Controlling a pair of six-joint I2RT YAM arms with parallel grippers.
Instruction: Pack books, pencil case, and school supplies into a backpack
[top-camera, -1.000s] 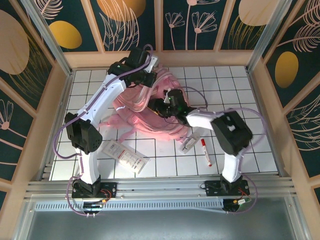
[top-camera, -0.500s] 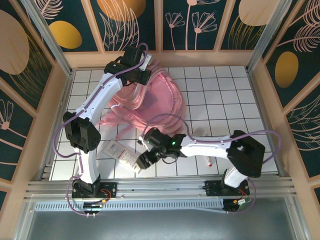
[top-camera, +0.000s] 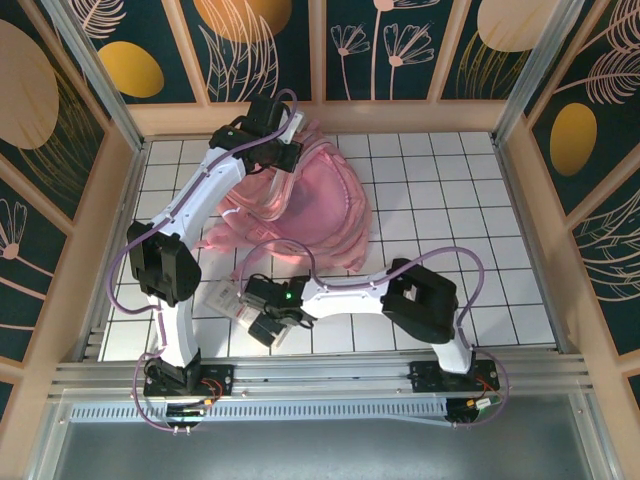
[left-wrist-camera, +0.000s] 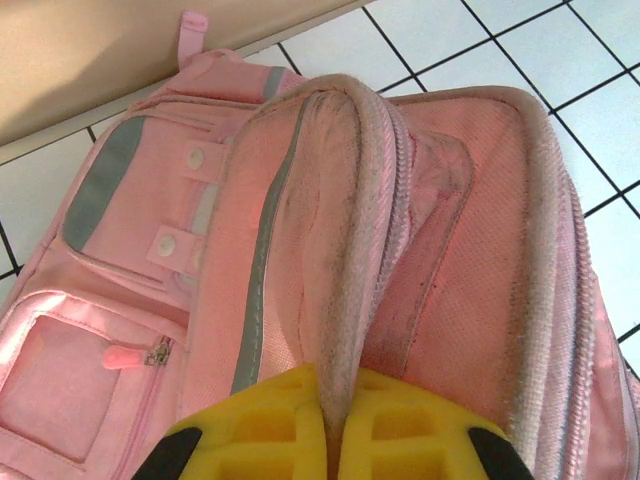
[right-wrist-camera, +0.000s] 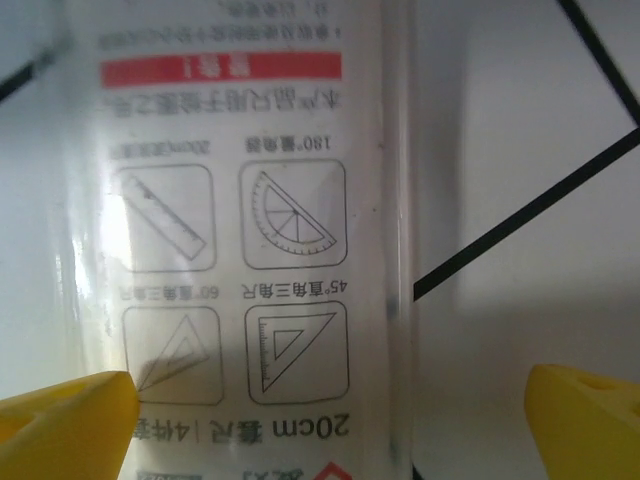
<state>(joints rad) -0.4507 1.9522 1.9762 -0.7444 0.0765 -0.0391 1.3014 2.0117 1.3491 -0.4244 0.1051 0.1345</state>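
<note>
Right wrist: right tool splayed over ruler packet; left tool pinching backpack.

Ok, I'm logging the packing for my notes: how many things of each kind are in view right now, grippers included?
Pink backpack: 1
White flat packet with red print: 1
Grippers: 2 (left gripper shut on the backpack's rim, right gripper open over the packet)
Total: 4
Anything under the right arm is hidden.
</note>
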